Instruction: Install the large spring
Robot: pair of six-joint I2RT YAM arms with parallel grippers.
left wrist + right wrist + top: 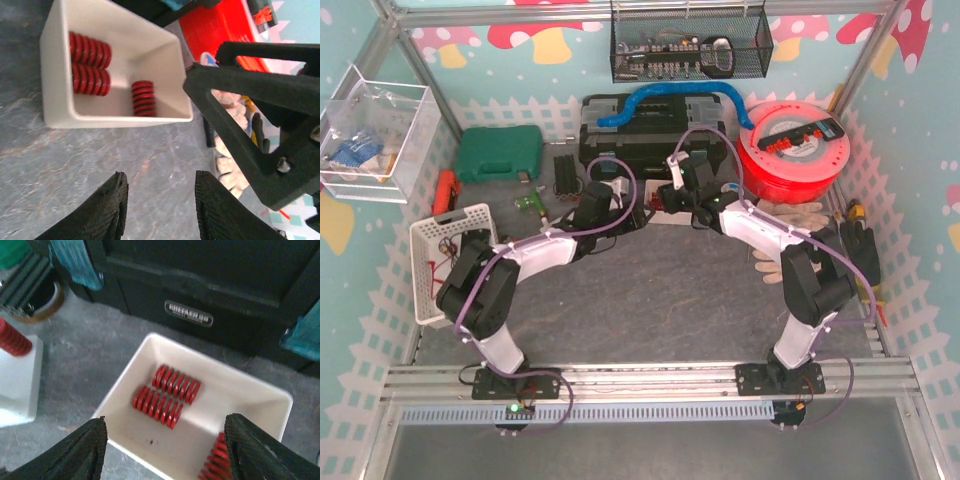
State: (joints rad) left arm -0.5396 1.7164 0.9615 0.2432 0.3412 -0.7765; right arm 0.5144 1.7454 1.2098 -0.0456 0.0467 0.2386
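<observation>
Overhead, left arm (545, 250): base at the near edge, elbow bent out to the left, forearm reaching toward the middle back, wrist in front of the toolbox (655, 135).
Overhead, right arm (765, 232): mirrored pose, elbow out to the right, forearm slanting in, wrist just beside the left one.
Left wrist, left gripper (160, 210): pointing down at bare table (75, 160), fingers moderately apart, nothing between them.
Left wrist, bin (115, 119): white, just beyond the fingertips.
Left wrist, springs (90, 80): 3 red ones lie in the bin, 2 side by side at 1 end and 1 alone near the opposite wall.
Left wrist, right arm: its black end frame fills the right side, over the bin's corner.
Right wrist, right gripper (165, 450): aimed down into the bin, fingers spread wide on either side of its near rim, holding nothing; contact with the rim cannot be told.
Right wrist, springs: 2 lie parallel mid-bin, the 3rd is partly hidden by the right-hand finger.
Right wrist, block (17, 375): white, left of the bin and apart from it.
Right wrist, lone spring (12, 337): red, sticking up from the block's top.
</observation>
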